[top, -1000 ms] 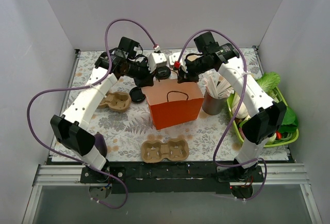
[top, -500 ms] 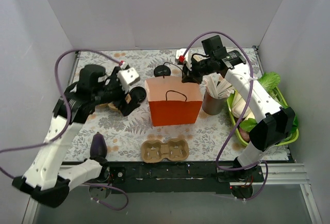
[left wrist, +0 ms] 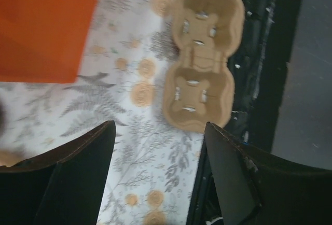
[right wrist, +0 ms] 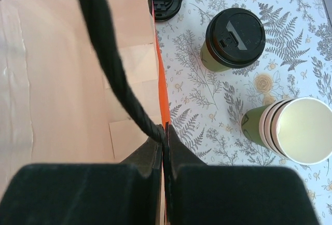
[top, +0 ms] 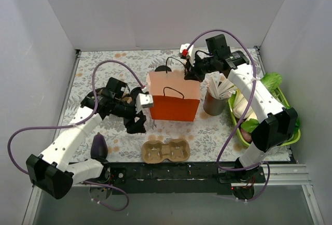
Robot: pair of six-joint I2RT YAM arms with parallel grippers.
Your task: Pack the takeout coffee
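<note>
Takeout coffee [right wrist: 234, 41] stands beside orange bag [right wrist: 57, 90]; right end effector [right wrist: 164, 132] pinches its rim; left end effector [left wrist: 160, 134] gapes.

No legible txt, no labels or nos. (takeout coffee [right wrist: 236, 33] lid marks unreadable)

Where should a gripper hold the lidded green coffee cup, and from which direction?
The takeout coffee stands upright, so grip its green paper wall just below the black lid, coming level from the side; a pinched lid might pop off.
</note>
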